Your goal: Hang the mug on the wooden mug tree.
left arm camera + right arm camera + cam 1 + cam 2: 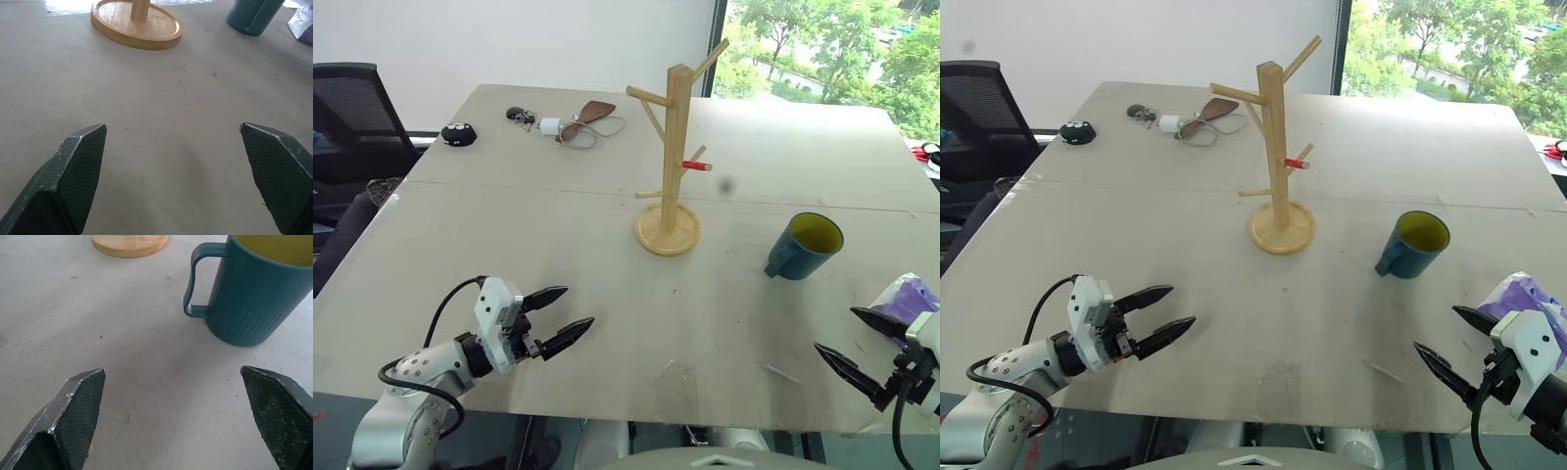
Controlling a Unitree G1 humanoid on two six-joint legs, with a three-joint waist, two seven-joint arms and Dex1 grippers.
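Grey tabletop [607,323]: with both grippers spread empty, bring your right gripper [862,348] from lower right onto the mug [803,247], keeping its handle free for the wooden mug tree [672,166].

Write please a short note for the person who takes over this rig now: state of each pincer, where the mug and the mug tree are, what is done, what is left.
Left pincer: open, empty, low over the table.
Right pincer: open, empty, near the mug.
Mug: upright on the table, right of the wooden mug tree, handle toward the tree's side.
Done: nothing, mug not yet gripped.
Left: grasp the mug, hang it on a peg.
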